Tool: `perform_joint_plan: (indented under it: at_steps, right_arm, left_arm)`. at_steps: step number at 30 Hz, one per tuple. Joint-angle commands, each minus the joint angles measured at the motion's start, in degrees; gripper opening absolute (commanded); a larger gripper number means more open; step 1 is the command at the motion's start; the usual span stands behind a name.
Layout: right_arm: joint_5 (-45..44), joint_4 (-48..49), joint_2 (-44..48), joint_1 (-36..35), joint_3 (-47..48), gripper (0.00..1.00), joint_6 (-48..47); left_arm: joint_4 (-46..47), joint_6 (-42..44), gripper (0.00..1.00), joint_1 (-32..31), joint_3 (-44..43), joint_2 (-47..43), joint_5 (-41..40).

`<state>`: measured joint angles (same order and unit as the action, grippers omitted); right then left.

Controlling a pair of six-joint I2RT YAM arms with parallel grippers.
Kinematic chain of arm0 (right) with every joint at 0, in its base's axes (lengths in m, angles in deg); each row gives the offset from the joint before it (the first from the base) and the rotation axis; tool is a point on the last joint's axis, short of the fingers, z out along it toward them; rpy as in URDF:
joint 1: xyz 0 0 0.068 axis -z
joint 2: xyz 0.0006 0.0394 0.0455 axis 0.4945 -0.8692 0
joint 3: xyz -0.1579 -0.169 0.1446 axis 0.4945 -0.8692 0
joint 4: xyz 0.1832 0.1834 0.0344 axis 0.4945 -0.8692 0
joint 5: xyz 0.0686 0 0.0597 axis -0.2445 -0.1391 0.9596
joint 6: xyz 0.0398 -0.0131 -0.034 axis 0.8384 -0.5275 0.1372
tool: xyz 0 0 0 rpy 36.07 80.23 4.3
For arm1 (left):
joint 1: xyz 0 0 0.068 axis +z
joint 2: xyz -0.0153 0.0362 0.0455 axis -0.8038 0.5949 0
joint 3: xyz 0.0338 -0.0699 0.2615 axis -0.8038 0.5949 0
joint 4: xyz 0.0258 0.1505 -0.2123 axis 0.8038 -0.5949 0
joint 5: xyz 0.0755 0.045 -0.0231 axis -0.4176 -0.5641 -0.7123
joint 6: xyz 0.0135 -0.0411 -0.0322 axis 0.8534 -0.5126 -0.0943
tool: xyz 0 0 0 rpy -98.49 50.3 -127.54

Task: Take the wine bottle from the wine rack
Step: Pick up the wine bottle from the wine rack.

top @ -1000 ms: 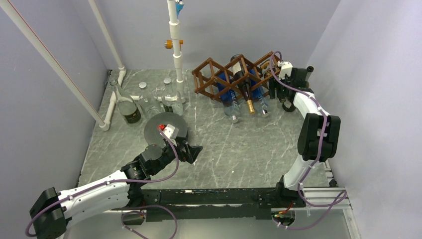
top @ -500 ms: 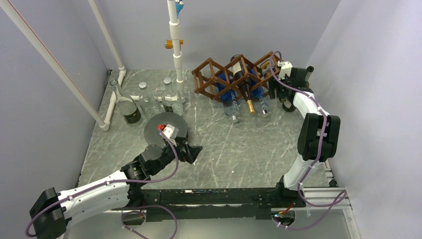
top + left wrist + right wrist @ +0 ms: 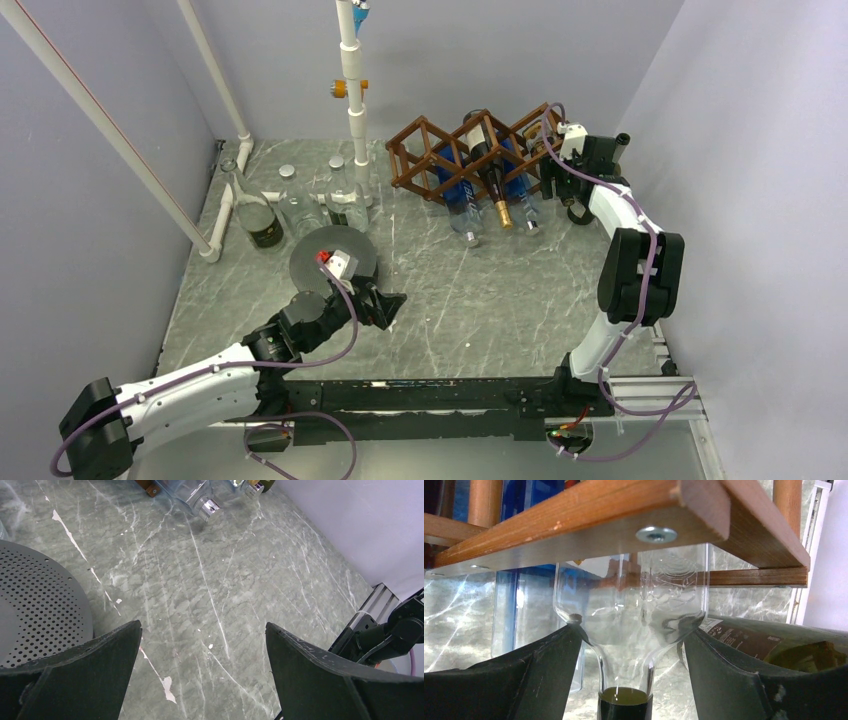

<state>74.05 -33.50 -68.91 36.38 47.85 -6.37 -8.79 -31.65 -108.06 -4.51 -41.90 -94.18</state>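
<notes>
The brown wooden wine rack (image 3: pixel 425 150) stands at the back right, and one of its bars (image 3: pixel 589 517) crosses the top of the right wrist view. A clear wine bottle (image 3: pixel 631 605) with a dark capsule on its neck pokes out from under that bar. My right gripper (image 3: pixel 629 630) is at the rack's right end (image 3: pixel 560 188), shut on the bottle's shoulder. Both fingers press the glass. My left gripper (image 3: pixel 202 630) hangs open and empty over the marble table (image 3: pixel 470 290), far from the rack.
A dark bottle with a gold cap (image 3: pixel 492 180) and two blue-labelled clear bottles (image 3: pixel 455 195) lie in the rack. A dark green labelled bottle (image 3: pixel 769 642) stands beside my right finger. A perforated dark disc (image 3: pixel 325 255), glass bottles (image 3: pixel 262 218) and a white post (image 3: pixel 355 110) stand at the left.
</notes>
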Motion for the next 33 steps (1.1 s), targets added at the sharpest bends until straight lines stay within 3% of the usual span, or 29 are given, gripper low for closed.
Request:
perform_joint_plan:
  at_steps: [1,25,33]
  right_arm:
    - [-1.4,-1.6,3.5,-0.2,0.8,0.76,0.8]
    - [-1.5,-3.6,1.9,-0.1,1.7,0.66,1.3]
    - [-0.8,-4.4,2.1,0.0,1.7,0.38,1.3]
  left_arm:
    - [1.5,-0.8,1.00,0.3,0.1,-0.7,0.1]
    - [1.0,-0.7,1.00,0.3,-0.2,-0.9,0.1]
    - [0.9,-0.8,1.00,0.3,0.0,-1.2,0.0]
